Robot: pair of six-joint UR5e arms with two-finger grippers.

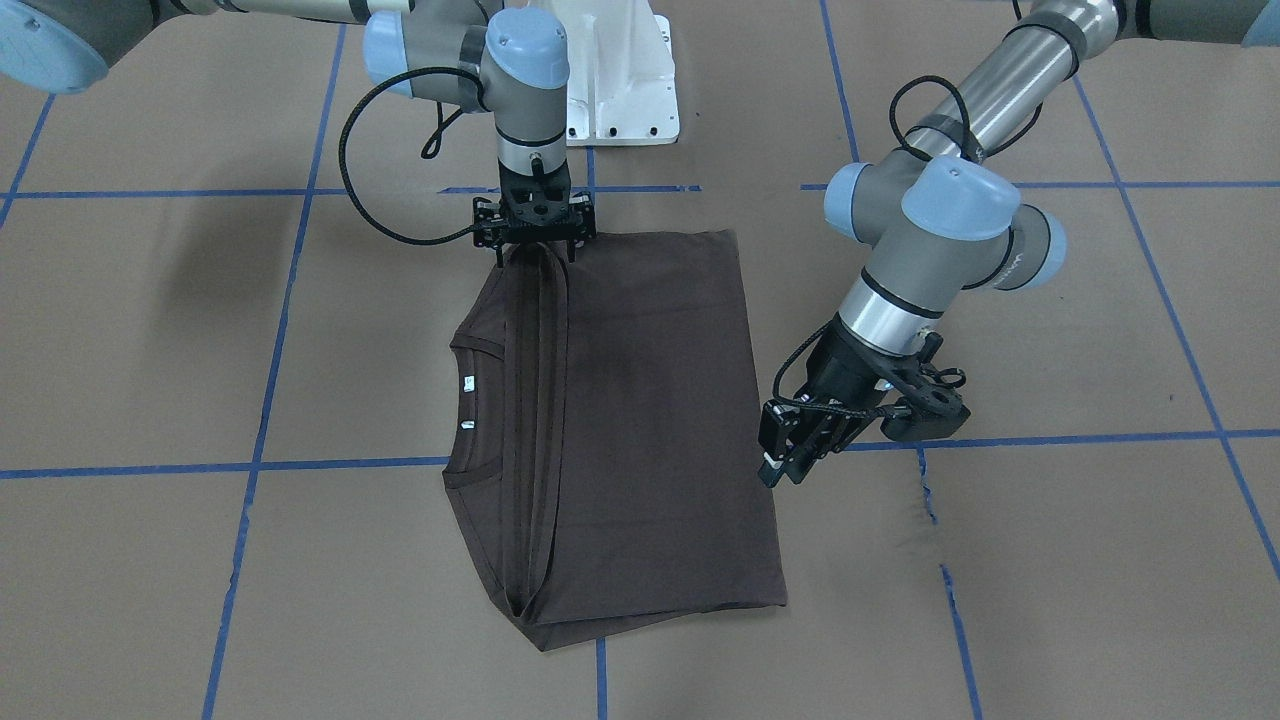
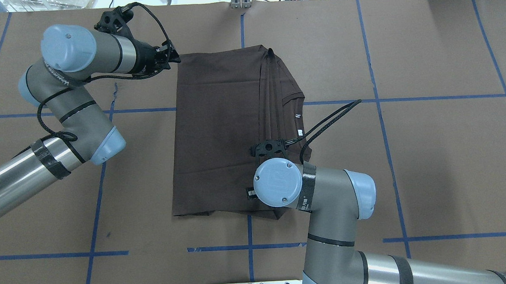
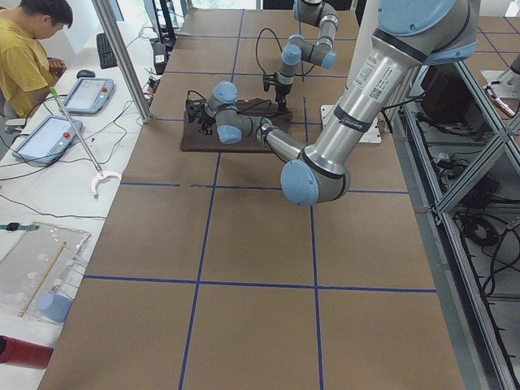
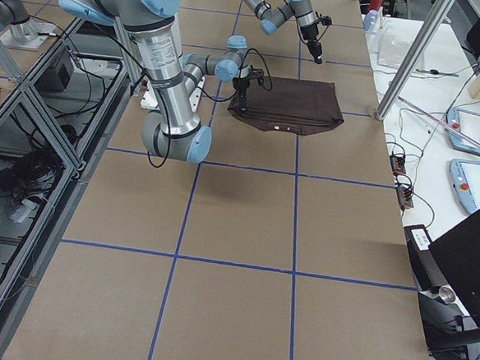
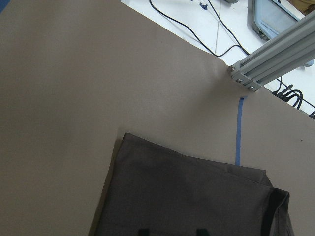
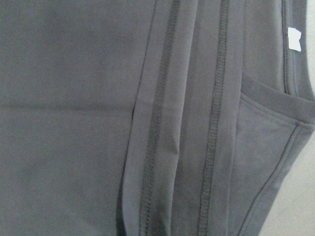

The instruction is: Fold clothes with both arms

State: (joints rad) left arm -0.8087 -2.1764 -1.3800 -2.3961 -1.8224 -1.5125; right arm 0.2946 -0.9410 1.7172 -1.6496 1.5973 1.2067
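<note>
Plainly, the right claw [image 1: 535, 250] stands nose-down on the near edge of the T-shirt [image 1: 650, 400], over the stitched hem bands [image 6: 214, 123]. Its own camera shows only cloth close up and no fingers, so I cannot tell whether it pinches the fabric or rests spread above it. From this claw the shirt runs straight ahead, away from the robot, with its long axis in that same line. The collar [image 1: 478, 350] lies ahead and to the claw's right, and the plain straight edge lies well off to its left.

The left claw [image 1: 783, 468] hovers with jaws apart. Its fingertips [image 5: 142, 232] show a gap with nothing between them, just beside the shirt's far corner on the robot's left. From it the cloth spreads to its right and back toward the robot.

I judge the next fold goes end to end along that long axis. The right claw is at the near end. The left is the nearer to the far end, but it must first come down onto that corner.
</note>
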